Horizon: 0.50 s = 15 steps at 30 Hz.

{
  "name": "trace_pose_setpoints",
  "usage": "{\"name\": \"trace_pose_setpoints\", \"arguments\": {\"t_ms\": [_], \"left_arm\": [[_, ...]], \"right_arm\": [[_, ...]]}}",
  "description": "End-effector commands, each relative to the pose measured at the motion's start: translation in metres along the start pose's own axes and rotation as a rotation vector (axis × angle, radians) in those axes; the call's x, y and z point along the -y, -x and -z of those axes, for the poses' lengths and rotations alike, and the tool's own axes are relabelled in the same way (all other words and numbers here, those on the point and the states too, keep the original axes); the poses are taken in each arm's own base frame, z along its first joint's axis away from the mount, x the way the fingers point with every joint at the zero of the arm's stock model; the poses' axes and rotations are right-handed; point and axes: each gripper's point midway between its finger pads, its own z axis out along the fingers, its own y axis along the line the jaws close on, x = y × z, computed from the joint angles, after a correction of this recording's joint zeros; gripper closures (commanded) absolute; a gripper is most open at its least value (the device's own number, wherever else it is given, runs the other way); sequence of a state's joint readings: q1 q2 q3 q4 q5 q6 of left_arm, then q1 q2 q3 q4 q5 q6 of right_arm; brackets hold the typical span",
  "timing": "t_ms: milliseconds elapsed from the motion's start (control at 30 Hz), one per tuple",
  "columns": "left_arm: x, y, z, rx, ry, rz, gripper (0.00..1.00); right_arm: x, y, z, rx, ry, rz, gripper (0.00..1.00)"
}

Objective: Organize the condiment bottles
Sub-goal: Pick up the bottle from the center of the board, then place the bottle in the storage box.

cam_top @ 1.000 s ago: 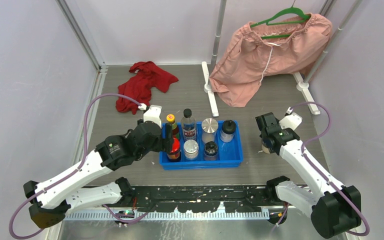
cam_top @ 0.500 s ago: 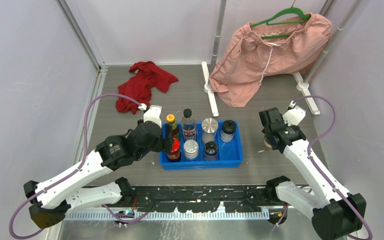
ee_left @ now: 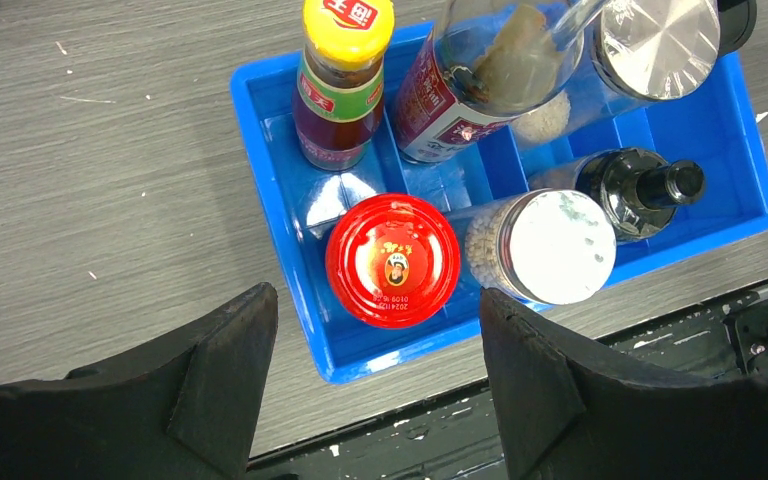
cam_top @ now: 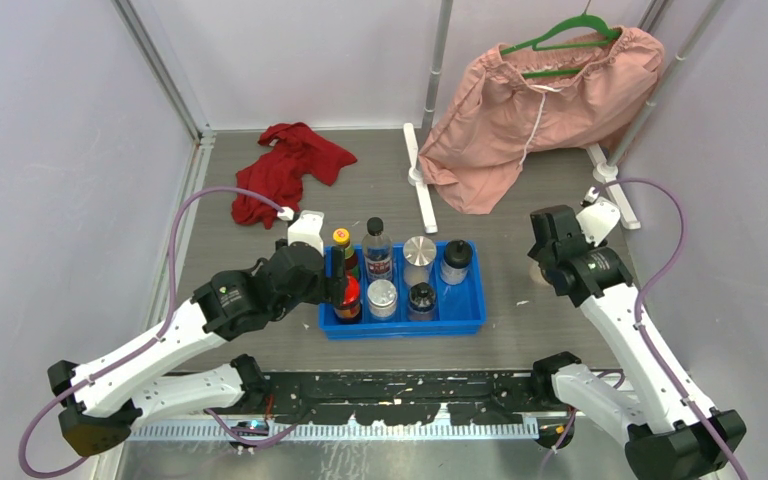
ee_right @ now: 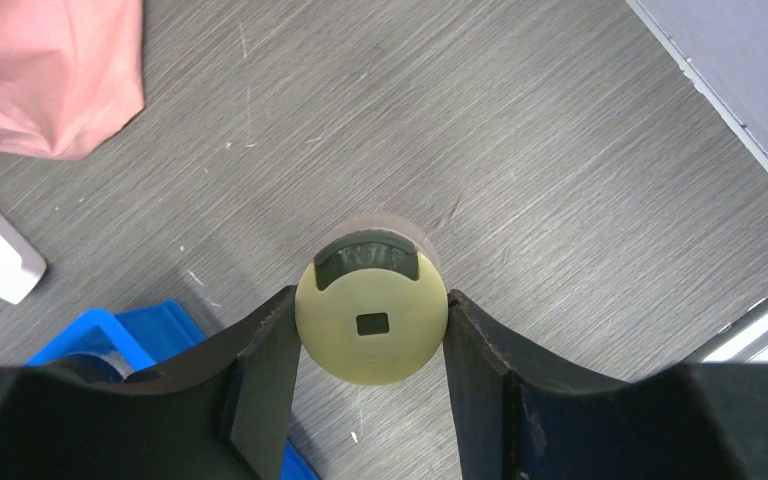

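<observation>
From above, the blue tray (cam_top: 400, 327) sits on the grey counter (cam_top: 250, 225) close to the middle of its near edge. It holds seven of the condiment bottles. The far row has a yellow-capped bottle (cam_top: 341, 240), a clear bottle with a black cap (cam_top: 377, 250), a silver-lidded jar (cam_top: 419, 250) and a black-capped jar (cam_top: 456, 260). The near row has a red-capped jar (cam_top: 349, 293), a white-lidded jar (cam_top: 382, 296) and a dark bottle (cam_top: 421, 298). The left gripper (cam_top: 338, 286) hangs over the tray's left end, at the red-capped jar. The right gripper (cam_top: 542, 264) is over the bare counter between the tray and the right edge, and what it holds is mostly hidden here. A red cloth (cam_top: 290, 168) lies toward the far left corner, and pink shorts (cam_top: 540, 105) hang on a green hanger (cam_top: 560, 32) at the far right. In the left wrist view the fingers (ee_left: 225, 370) stand wide apart on either side of the red-capped jar, which is in the tray's near-left compartment, and neither finger touches it. The yellow-capped bottle stands in the compartment behind it and the white-lidded jar just to its right. In the right wrist view the gripper is clamped on a beige-lidded jar (ee_right: 372, 320), with both fingers pressed against the round lid. The jar's pale body shows beneath the lid. Whether the jar stands on the counter or hangs above it cannot be told. The tray's corner shows at the lower left.
</observation>
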<state>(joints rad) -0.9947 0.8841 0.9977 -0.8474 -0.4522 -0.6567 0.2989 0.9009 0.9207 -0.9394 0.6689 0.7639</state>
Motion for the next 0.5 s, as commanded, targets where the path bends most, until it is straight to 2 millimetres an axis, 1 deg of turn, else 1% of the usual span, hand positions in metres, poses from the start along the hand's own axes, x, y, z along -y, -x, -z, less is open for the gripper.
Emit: {"name": "trace_pose_setpoints", "arguments": {"t_ms": [0,100,233,467], "left_arm": [[0.002,0.006,0.003,0.019,-0.003,0.025,0.26],[0.001,0.005,0.003,0.017,0.001,0.025,0.26],[-0.002,0.004,0.003,0.016,0.012,0.027,0.26],[-0.001,0.003,0.001,0.010,0.017,0.030,0.26]], "right_arm": [[-0.009,0.013,0.016,-0.011,0.077,0.031,0.64],[-0.012,0.012,0.022,-0.028,0.115,0.060,0.65],[-0.010,0.014,0.028,-0.029,0.135,0.099,0.65],[-0.015,0.012,0.039,-0.055,0.205,0.156,0.65]]}}
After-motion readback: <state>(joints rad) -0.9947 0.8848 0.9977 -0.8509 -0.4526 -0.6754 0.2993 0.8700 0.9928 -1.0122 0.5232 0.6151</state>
